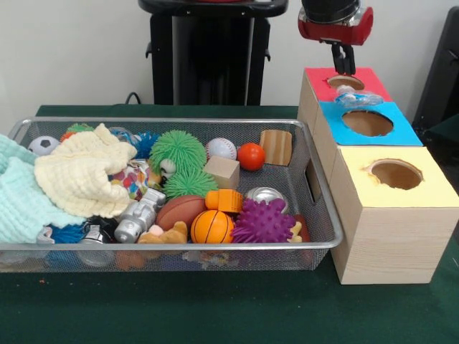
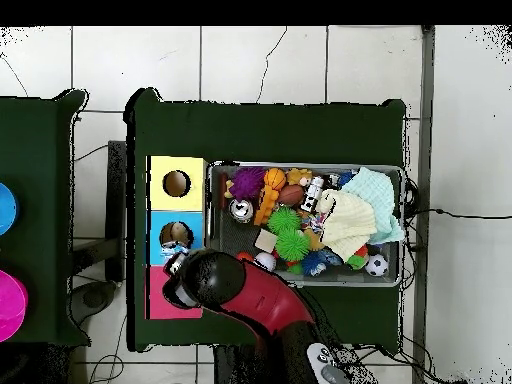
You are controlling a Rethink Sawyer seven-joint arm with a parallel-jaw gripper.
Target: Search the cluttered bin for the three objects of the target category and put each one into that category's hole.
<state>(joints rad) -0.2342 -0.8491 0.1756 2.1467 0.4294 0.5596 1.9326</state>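
I have the gripper [image 1: 346,66] hanging over the red-topped box [image 1: 373,80], its fingers drawn close together with nothing between them that I can make out. A clear, glassy-looking item [image 1: 356,99] lies on the box tops at the seam between the red box and the blue-topped box [image 1: 403,133], not in either hole; I cannot tell what it is, but I judge it light, easily crushed and slippery, so I would pinch across its narrower width. Three boxes, one hole each: red, blue, and the yellow-topped box [image 1: 437,188]. The mesh bin [image 1: 179,246] sits just beside them. In it I count two green spiky balls [image 1: 177,150], one purple spiky ball [image 1: 262,221], one basketball [image 1: 211,227], one baseball [image 1: 221,148], one soccer ball [image 1: 44,145], one wooden cube [image 1: 221,172] and two soft cloths [image 1: 79,175]. The spiky balls should squash, so I would grip deep.
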